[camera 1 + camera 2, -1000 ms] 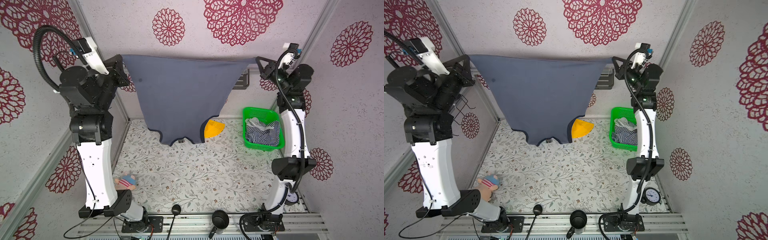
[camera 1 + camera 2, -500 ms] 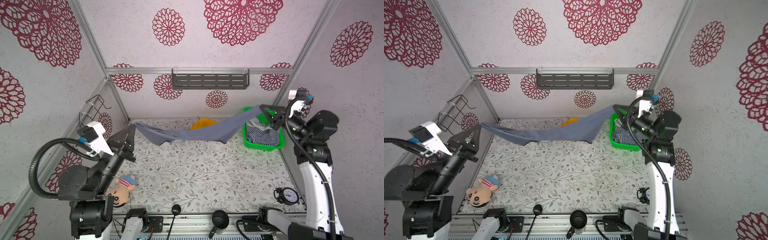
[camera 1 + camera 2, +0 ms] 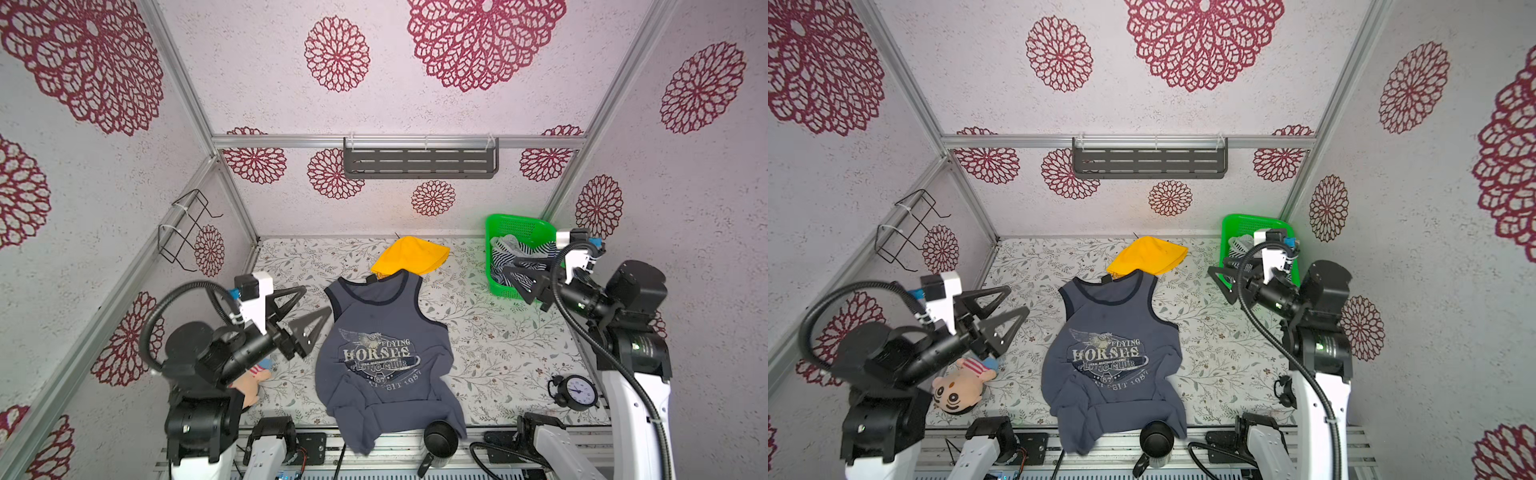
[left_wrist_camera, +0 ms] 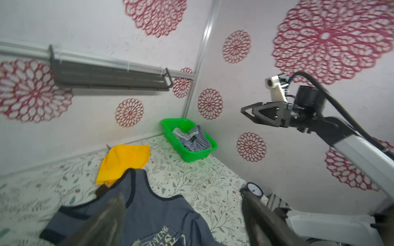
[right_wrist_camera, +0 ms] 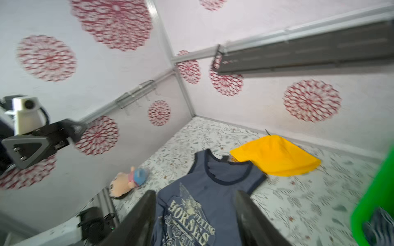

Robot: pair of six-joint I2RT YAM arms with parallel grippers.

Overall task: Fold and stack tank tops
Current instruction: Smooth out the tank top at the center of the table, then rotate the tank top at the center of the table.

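Hanging over the near edge of the table (image 3: 498,345), the hem of the grey top (image 3: 382,361) drapes onto the rail and bunches against the mug (image 3: 440,438). That overhang looks like the result of laying the cloth out long, and it probably has to be drawn back or folded up first. Farther in, the body lies print up and mostly flat, with a few wrinkles along its right side, a fair layout for folding. The doll (image 3: 959,386) and the clock (image 3: 575,390) sit near the front corners, well apart from the cloth.

Level with the chest, the left gripper (image 3: 318,299) hovers just beside the top's left edge, fingers spread and empty. The right gripper (image 3: 511,276) hangs above the table in front of the basket (image 3: 515,220), also spread and empty. Both stand clear of the cloth, so nothing drags it out of shape.

Beyond the neckline, a shoulder strap overlaps the near edge of the hat (image 3: 409,255). The hat is no part of the job, and a fold started there could catch it. In the far right corner the striped top (image 3: 523,253) lies crumpled in the basket, seemingly waiting its turn, so I judge the task to be early, with neither top folded.
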